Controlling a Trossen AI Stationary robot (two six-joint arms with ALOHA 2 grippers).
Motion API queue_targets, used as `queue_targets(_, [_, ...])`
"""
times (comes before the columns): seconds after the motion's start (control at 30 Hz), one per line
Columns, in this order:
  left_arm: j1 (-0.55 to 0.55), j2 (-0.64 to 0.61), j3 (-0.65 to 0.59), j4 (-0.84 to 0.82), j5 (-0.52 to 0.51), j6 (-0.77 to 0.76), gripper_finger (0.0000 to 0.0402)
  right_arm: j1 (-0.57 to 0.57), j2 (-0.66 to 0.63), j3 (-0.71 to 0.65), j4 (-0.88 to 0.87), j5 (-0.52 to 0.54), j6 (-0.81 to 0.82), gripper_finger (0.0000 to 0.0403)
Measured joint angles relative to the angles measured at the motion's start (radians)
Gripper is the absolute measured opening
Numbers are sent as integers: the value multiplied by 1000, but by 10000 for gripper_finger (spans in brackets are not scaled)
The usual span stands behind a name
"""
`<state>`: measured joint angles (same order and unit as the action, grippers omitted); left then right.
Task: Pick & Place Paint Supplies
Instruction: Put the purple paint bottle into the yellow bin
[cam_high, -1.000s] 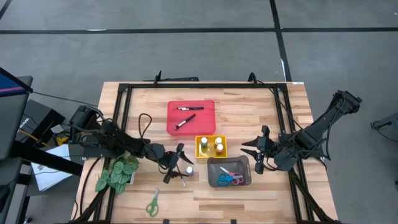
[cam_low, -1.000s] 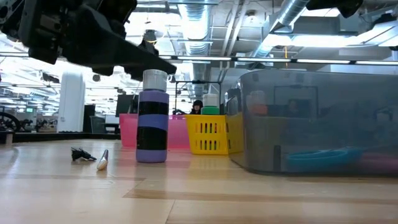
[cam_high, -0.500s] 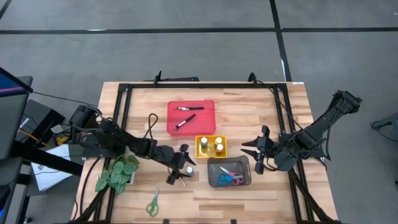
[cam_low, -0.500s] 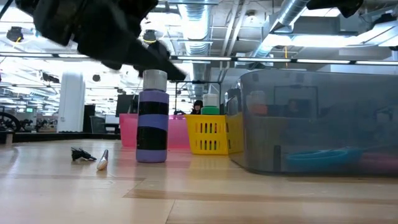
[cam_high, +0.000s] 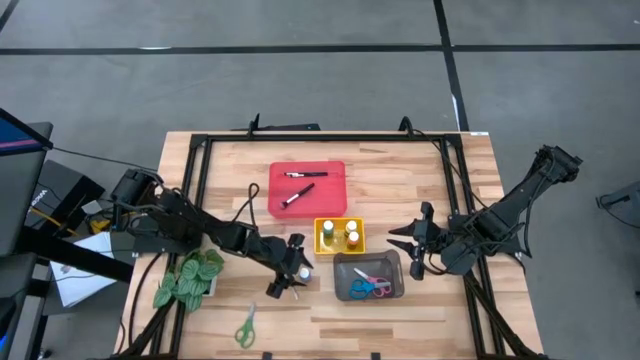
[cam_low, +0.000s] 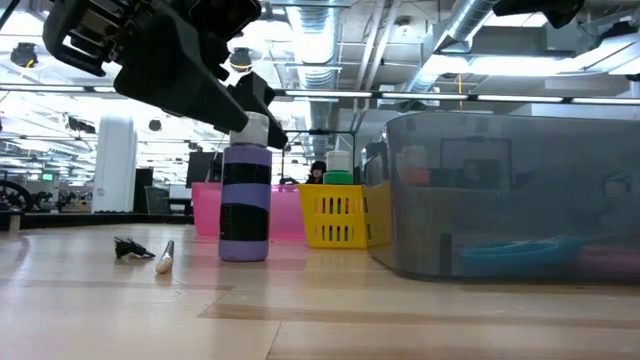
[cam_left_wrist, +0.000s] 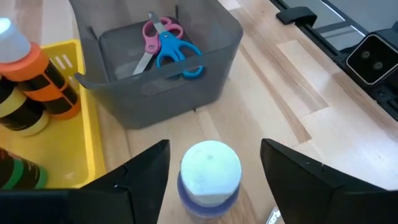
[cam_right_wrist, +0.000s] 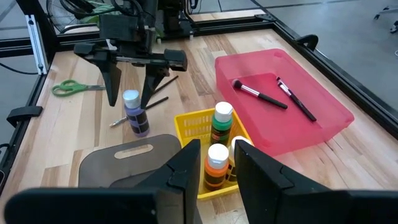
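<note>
two dark arms are reaching in over the wooden bench (cam_high: 400, 310). the left gripper (cam_high: 287, 268) is hanging spread wide around the purple paint bottle (cam_high: 303, 272), its fingers (cam_left_wrist: 140, 177) standing on either side of the white cap without touching it. that bottle is standing upright on the bare wood just beside the grey tray (cam_high: 368, 276) and close to the yellow tray (cam_high: 339, 235); it is wearing a black band around its middle, and no writing is showing on it. a paintbrush (cam_low: 166, 257) is lying flat on the bench near the bottle. the grey tray is holding pink-handled scissors (cam_left_wrist: 152, 32) and blue-handled scissors (cam_left_wrist: 177, 50), lying crossed over each other. the yellow tray is carrying more small bottles standing upright, one orange (cam_right_wrist: 217, 167) and one green (cam_right_wrist: 222, 126) among them, each with a black band that is too small to read. two more brushes (cam_right_wrist: 275, 94) are resting inside the red tray (cam_high: 307, 187). green-handled scissors (cam_high: 245, 326) are lying alone near the bench's front edge, just beside the leafy fake plant (cam_high: 188, 278). the right gripper (cam_high: 412, 248) is waiting on the far side of the grey tray, fingers apart and holding nothing.
</note>
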<state>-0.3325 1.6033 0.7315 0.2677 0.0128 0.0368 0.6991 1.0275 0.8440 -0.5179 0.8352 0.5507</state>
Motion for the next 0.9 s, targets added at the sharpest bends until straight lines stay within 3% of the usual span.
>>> queue_targets(0.5, [1, 0, 0, -1, -3, -17, 109, 1, 0, 0, 0, -4, 0, 94])
queue_targets(0.9, [1, 0, 13, -18, -41, -42, 109, 1, 0, 0, -1, -5, 0, 94])
